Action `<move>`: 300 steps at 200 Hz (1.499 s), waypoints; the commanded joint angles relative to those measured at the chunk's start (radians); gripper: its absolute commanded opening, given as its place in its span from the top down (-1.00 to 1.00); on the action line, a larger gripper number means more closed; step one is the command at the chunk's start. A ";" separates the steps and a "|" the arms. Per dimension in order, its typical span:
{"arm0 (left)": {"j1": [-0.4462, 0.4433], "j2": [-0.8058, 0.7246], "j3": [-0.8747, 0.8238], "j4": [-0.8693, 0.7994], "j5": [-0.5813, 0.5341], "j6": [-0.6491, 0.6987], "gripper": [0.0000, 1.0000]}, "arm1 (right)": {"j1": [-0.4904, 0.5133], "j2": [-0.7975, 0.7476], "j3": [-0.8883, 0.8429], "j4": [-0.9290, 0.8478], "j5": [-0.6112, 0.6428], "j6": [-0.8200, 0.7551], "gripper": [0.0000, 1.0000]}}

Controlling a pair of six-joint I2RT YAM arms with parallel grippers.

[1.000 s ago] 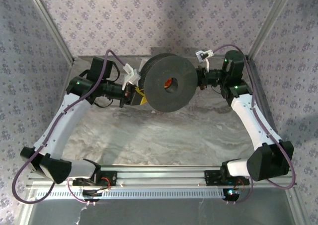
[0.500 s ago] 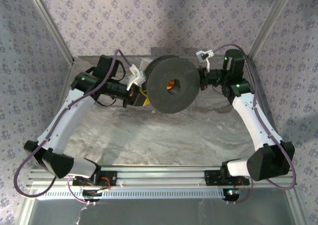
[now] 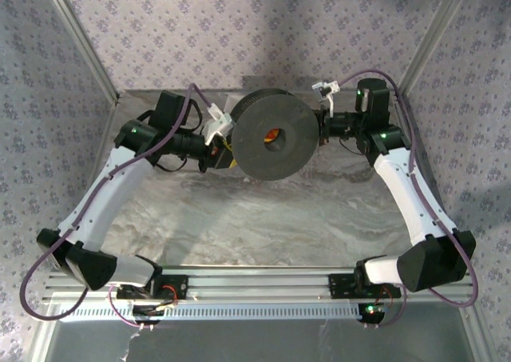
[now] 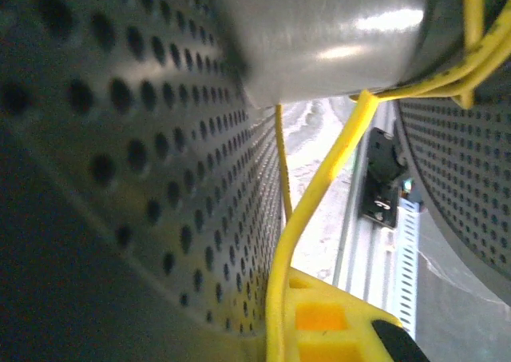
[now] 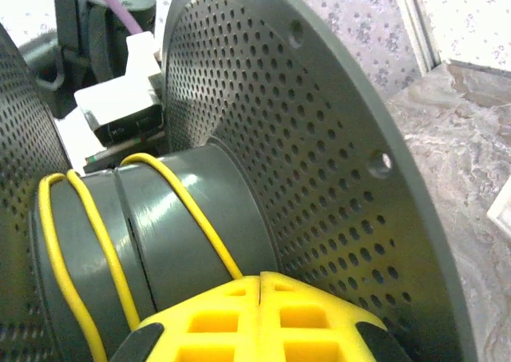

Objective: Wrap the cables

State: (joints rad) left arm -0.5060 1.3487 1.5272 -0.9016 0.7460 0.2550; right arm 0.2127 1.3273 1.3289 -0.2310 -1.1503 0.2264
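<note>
The dark grey spool (image 3: 275,137) is held up tilted on edge over the back of the table, one perforated flange facing up. Thin yellow cord (image 5: 196,210) makes a few turns round its core (image 5: 184,218). My left gripper (image 3: 223,150) reaches in from the left. One yellow finger (image 4: 335,322) lies against the flange's (image 4: 160,138) inner face, with the cord (image 4: 319,186) running between them up to the core. The other finger is hidden behind that flange. My right gripper (image 5: 260,280) is between the flanges, shut, and a strand of cord ends at its seam.
The marbled tabletop (image 3: 263,218) stretches from beneath the spool to the aluminium rail (image 3: 255,286) where both arm bases sit. Patterned walls and slanted metal frame posts (image 3: 80,42) close in the back and sides. Purple cables loop along both arms.
The left arm's elbow has swung right and back. The spool has stayed in about the same place and turned a little. The right wrist has turned a bit.
</note>
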 commanded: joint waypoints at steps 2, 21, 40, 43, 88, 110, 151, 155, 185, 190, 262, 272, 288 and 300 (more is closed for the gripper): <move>-0.003 -0.097 -0.073 0.195 -0.085 -0.088 1.00 | -0.054 -0.029 -0.053 0.179 0.174 0.147 1.00; -0.002 -0.134 -0.114 0.295 -0.091 -0.127 1.00 | -0.049 -0.031 -0.080 0.246 0.190 0.184 1.00; -0.001 -0.138 -0.130 0.348 -0.068 -0.157 1.00 | -0.043 -0.032 -0.104 0.310 0.193 0.220 1.00; -0.003 -0.142 -0.137 0.363 -0.064 -0.166 1.00 | -0.044 -0.033 -0.105 0.316 0.195 0.225 1.00; -0.002 -0.200 -0.224 0.638 -0.026 -0.304 1.00 | -0.057 -0.040 -0.198 0.440 0.295 0.360 1.00; -0.007 -0.189 -0.204 0.676 0.003 -0.329 1.00 | -0.056 -0.029 -0.230 0.500 0.331 0.423 0.90; -0.014 -0.179 -0.184 0.649 0.018 -0.310 1.00 | -0.059 -0.023 -0.224 0.516 0.321 0.433 0.43; -0.015 -0.179 -0.186 0.649 0.021 -0.310 1.00 | -0.061 -0.026 -0.222 0.515 0.318 0.431 0.38; -0.015 -0.181 -0.190 0.644 0.023 -0.310 1.00 | -0.069 -0.037 -0.210 0.497 0.307 0.420 0.29; -0.015 -0.183 -0.188 0.644 0.021 -0.309 1.00 | -0.070 -0.040 -0.209 0.490 0.308 0.416 0.27; 0.000 -0.203 -0.144 0.566 -0.010 -0.261 1.00 | -0.166 -0.102 -0.234 0.273 0.487 0.327 -0.24; 0.004 -0.207 -0.143 0.560 -0.011 -0.258 1.00 | -0.185 -0.108 -0.243 0.277 0.487 0.332 -0.26; 0.006 -0.208 -0.142 0.554 -0.014 -0.254 1.00 | -0.202 -0.115 -0.251 0.277 0.476 0.335 -0.26; 0.008 -0.209 -0.142 0.553 -0.015 -0.255 1.00 | -0.210 -0.120 -0.255 0.280 0.468 0.335 -0.27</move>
State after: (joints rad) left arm -0.5011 1.1721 1.3331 -0.4156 0.7067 -0.0437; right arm 0.0105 1.2152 1.0885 0.1062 -0.7540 0.5610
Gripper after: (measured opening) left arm 0.085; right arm 0.631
